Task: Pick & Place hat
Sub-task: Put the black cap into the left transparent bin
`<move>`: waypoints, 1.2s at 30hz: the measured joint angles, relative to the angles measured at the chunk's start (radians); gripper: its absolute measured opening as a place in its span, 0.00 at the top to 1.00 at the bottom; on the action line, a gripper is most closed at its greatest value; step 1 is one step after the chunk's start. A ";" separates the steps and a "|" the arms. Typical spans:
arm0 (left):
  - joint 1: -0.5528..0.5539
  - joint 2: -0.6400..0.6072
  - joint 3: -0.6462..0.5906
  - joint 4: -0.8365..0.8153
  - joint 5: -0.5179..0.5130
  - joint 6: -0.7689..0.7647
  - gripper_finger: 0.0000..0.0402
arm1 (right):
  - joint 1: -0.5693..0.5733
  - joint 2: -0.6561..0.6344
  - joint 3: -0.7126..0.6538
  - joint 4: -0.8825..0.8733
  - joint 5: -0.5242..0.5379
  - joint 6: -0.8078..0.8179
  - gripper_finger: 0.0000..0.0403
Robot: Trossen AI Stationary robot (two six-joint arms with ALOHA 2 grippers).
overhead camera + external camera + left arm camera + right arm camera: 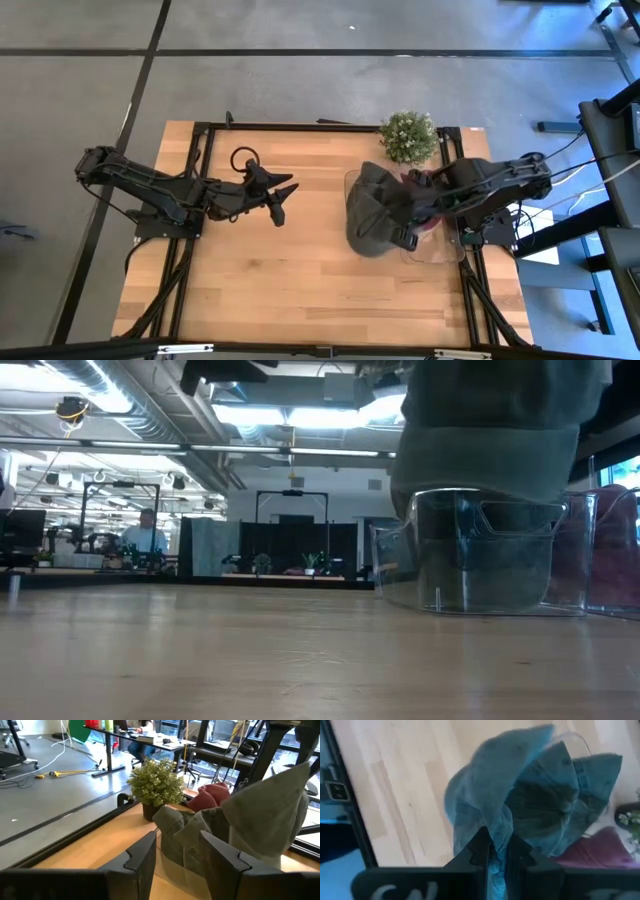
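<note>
A grey-green cloth hat (372,205) hangs crumpled over the left part of a clear plastic bin (432,252) near the table's right side. In the low view the hat (490,430) reaches down into the bin (480,560). A dark red hat (600,851) lies in a second clear bin to its right. My right gripper (496,840) is above the bin, shut on the grey-green hat. My left gripper (282,198) hovers open over the table's middle left, well apart from the hat; its wrist view looks toward the hat (260,815). My right gripper pinches a bunched fold of the grey-green hat's cloth (498,831) between its two fingers (481,847). It comes from above and from the table's right. The hat hangs below and beyond the fingers, slack, with its lower part (470,510) inside the clear bin.
A small potted plant (408,136) stands at the far edge, just behind the bins. Bare wooden table (280,270) stretches between the arms and toward the near edge. The black frame rails (300,126) run along the table's sides.
</note>
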 joint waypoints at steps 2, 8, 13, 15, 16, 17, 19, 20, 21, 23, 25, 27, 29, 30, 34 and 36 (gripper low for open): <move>-0.001 0.000 0.000 -0.006 0.000 0.000 0.65 | 0.000 0.012 0.000 -0.016 0.002 0.000 0.92; 0.000 0.000 0.000 -0.016 0.002 -0.027 0.65 | -0.003 0.007 0.000 -0.010 0.003 -0.022 0.92; -0.001 0.000 0.000 -0.016 0.002 -0.027 0.65 | -0.004 -0.026 0.000 -0.010 0.041 -0.014 0.92; -0.001 0.000 0.000 -0.016 0.002 -0.031 0.66 | -0.004 -0.036 0.000 -0.011 0.043 -0.009 0.92; -0.001 0.000 0.000 -0.016 0.002 -0.037 0.66 | -0.004 -0.038 0.000 -0.011 0.043 -0.006 0.92; -0.001 0.000 0.000 -0.016 0.002 -0.043 0.66 | -0.004 -0.039 0.000 -0.014 0.045 -0.005 0.92; -0.001 0.000 0.000 -0.017 0.001 -0.045 0.65 | -0.004 -0.037 0.000 -0.016 0.046 -0.010 0.92; -0.001 0.000 0.000 -0.017 0.000 -0.044 0.65 | -0.004 -0.035 0.000 -0.017 0.046 -0.017 0.92; 0.000 0.000 0.000 -0.017 0.000 -0.044 0.65 | -0.004 -0.035 0.000 -0.017 0.046 -0.019 0.92; 0.002 0.000 0.000 -0.018 0.000 -0.045 0.65 | -0.004 -0.035 0.000 -0.017 0.050 -0.025 0.92; 0.009 0.000 0.000 -0.018 0.001 -0.049 0.65 | -0.004 -0.035 0.000 -0.017 0.072 -0.041 0.92; 0.017 0.000 0.000 -0.019 0.001 -0.050 0.65 | -0.007 -0.036 0.000 -0.017 0.082 -0.045 0.92; 0.026 0.000 0.000 -0.019 0.002 -0.053 0.65 | -0.011 -0.037 0.000 -0.017 0.082 -0.050 0.92; 0.030 0.000 0.000 -0.019 0.002 -0.058 0.65 | -0.011 -0.037 0.000 -0.017 0.082 -0.051 0.92; 0.048 0.000 0.000 -0.020 0.011 -0.079 0.65 | -0.011 -0.037 0.000 -0.018 0.081 -0.067 0.92; 0.058 0.000 0.000 -0.020 0.027 -0.079 0.66 | -0.011 -0.040 0.000 -0.018 0.081 -0.073 0.92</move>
